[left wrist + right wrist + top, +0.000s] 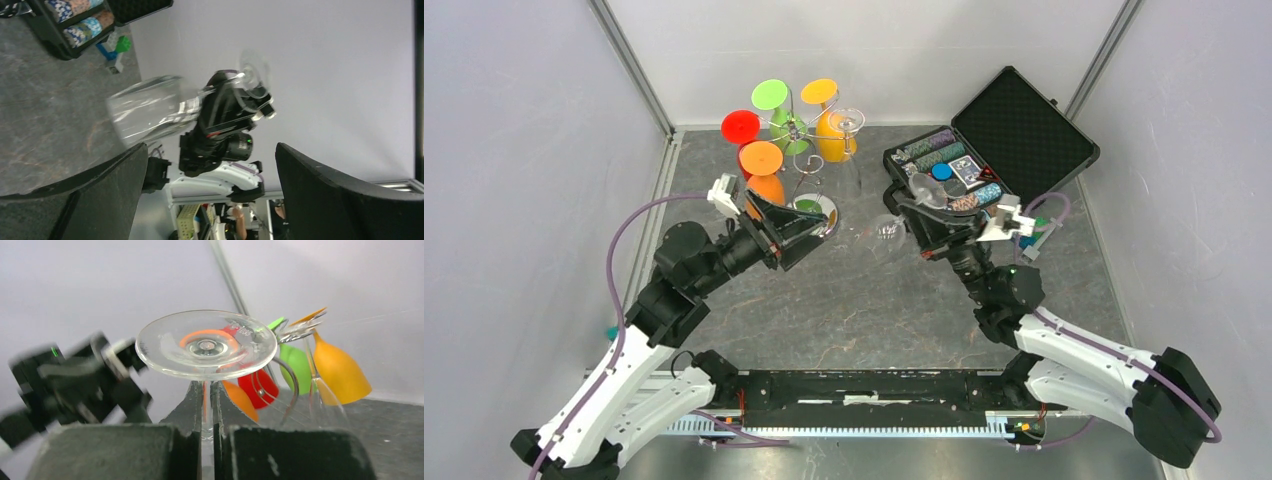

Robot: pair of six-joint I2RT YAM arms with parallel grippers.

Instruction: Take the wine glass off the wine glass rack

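Wine glass (206, 345) stem in clamped right end effector (207, 440); left end effector (799, 228) spread wide

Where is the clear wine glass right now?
Top view, mid-table: the clear wine glass is held by the right fingers, between the rack and the open case.

Rack (796, 130) is standing at back of desk (844, 320), left of ctr, w/ glasses (762, 158) hanging round its top. Case (1024, 130) is lying open at back right, lid tipping away, chips sitting in its tray. Blocks (117, 47) are lying on desk just beside case. Wine glass (886, 232) is hanging above desk ctr, off the rack, btwn rack and case, stem sitting btwn fingers of right tool (912, 222), bowl pointing toward left tool (807, 238), foot toward case. Left tool is sitting just before rack base, apart from wine glass.
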